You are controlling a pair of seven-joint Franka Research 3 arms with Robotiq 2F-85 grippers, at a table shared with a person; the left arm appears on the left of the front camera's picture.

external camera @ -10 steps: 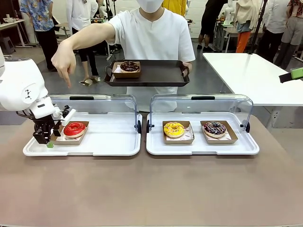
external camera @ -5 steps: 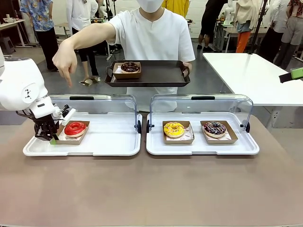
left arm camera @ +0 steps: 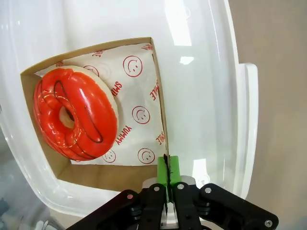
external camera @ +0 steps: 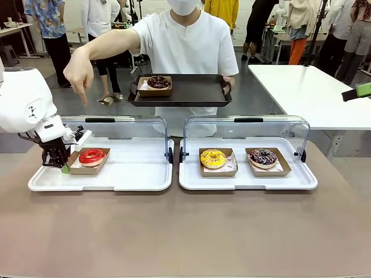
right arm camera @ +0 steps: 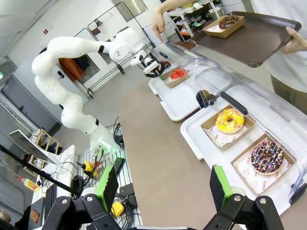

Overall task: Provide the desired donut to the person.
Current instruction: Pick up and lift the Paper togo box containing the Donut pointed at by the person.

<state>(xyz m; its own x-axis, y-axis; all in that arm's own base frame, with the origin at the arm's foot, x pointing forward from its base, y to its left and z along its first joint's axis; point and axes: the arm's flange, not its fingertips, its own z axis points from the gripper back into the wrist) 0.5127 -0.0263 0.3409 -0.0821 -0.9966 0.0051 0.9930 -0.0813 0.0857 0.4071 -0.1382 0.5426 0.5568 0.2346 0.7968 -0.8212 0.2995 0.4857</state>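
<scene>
Red donut (external camera: 91, 156) sits in a brown cardboard tray (external camera: 87, 169) at the 9 o'clock end of the left white tray (external camera: 133, 174), under the raised clear lid (external camera: 116, 127). Smiley-print paper lines the cardboard tray.

Left gripper (external camera: 62, 168) is at the cardboard tray's 9 o'clock side. Wrist view: the green pads are pressed together on the thin cardboard wall (only a dark sliver of edge shows between them), with the red donut at 10 o'clock from the fingertips.

The person (external camera: 185, 46) stands at 12 o'clock across the table. One hand (external camera: 79, 75) points a finger downward above the left white tray. The other holds a dark serving tray (external camera: 191, 90) carrying a chocolate donut (external camera: 158, 81) in its own cardboard holder.

Right white tray (external camera: 243, 182), at 3 o'clock: a yellow donut (external camera: 213, 158) and a dark sprinkled donut (external camera: 263, 157), side by side and apart.

Right gripper (right arm camera: 163, 181) hangs high above the table, fingers spread wide with nothing between them.
</scene>
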